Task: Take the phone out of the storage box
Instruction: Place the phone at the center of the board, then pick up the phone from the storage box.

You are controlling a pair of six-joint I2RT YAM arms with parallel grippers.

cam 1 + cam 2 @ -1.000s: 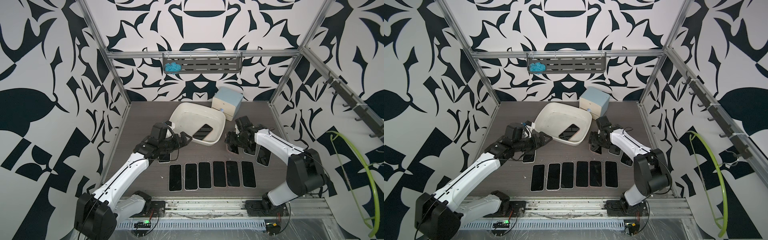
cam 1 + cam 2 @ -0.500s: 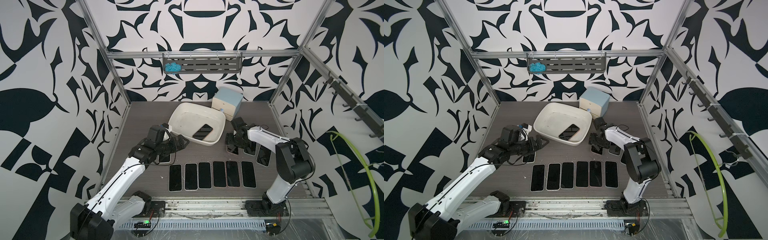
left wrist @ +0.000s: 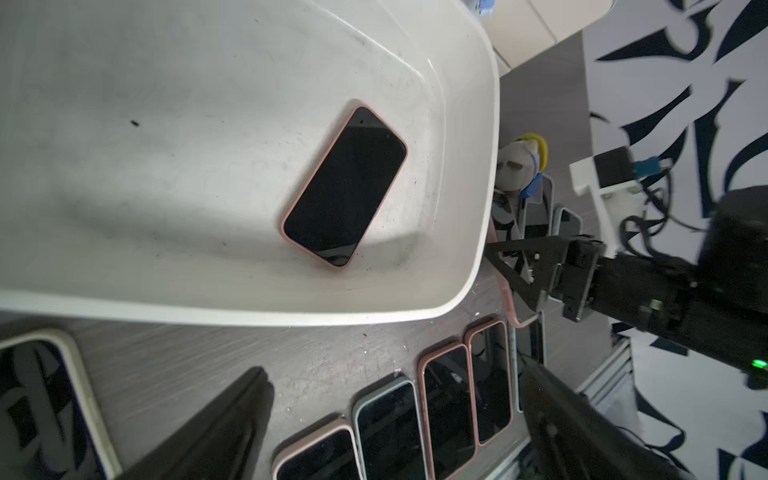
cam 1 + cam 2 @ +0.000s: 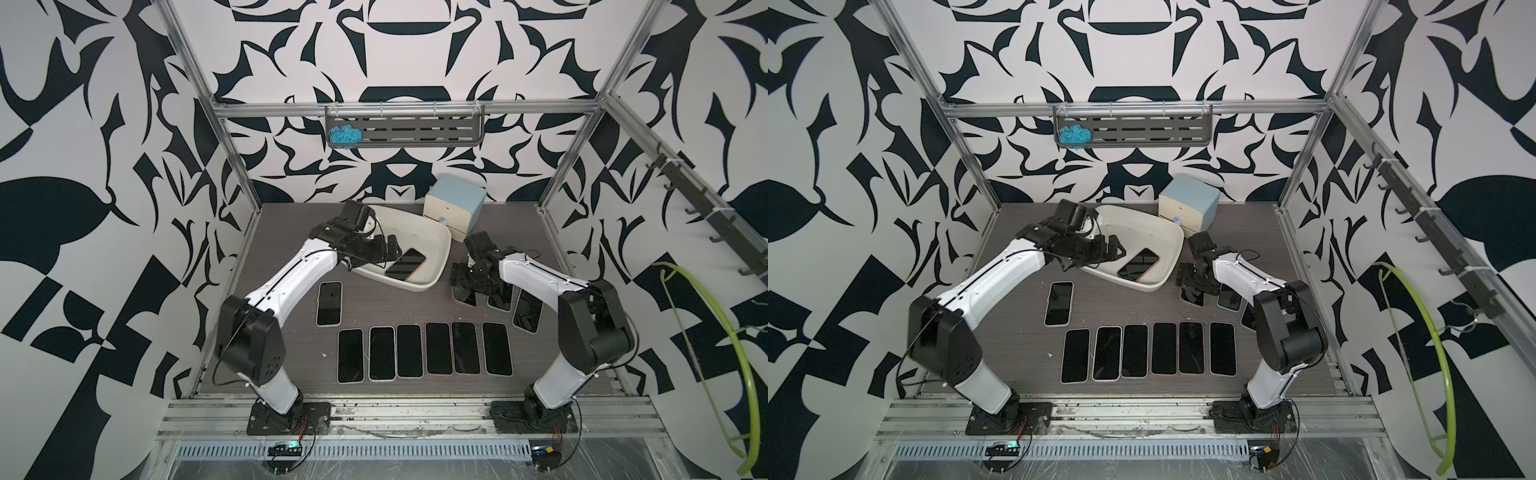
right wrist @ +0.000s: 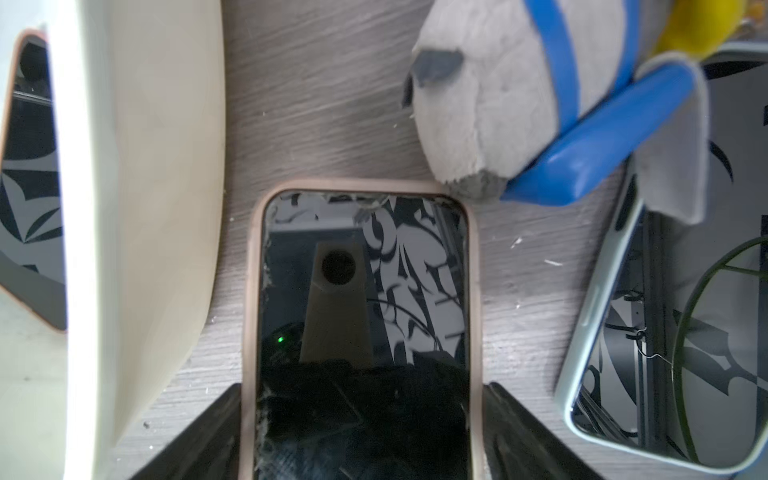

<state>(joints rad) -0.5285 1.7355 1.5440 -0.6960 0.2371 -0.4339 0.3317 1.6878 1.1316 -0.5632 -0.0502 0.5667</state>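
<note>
One phone (image 4: 405,264) remained in the storage box (image 4: 434,249), centre frame. My left gripper (image 4: 392,249) had swung in over it from the table, jaws wide apart, ready for the pick. My right gripper (image 5: 361,436) straddled a table phone (image 5: 361,291); I couldn't tell whether it gripped.

We see 1 phone (image 4: 405,264) lying in the storage box (image 4: 419,286), toward its front right. The cabinet (image 4: 455,208) stands just behind the box, to its right. Before the box a row of 6 phones (image 4: 409,351) lies side by side, with a lone phone (image 4: 329,303) left of it, nearer the box.
</note>
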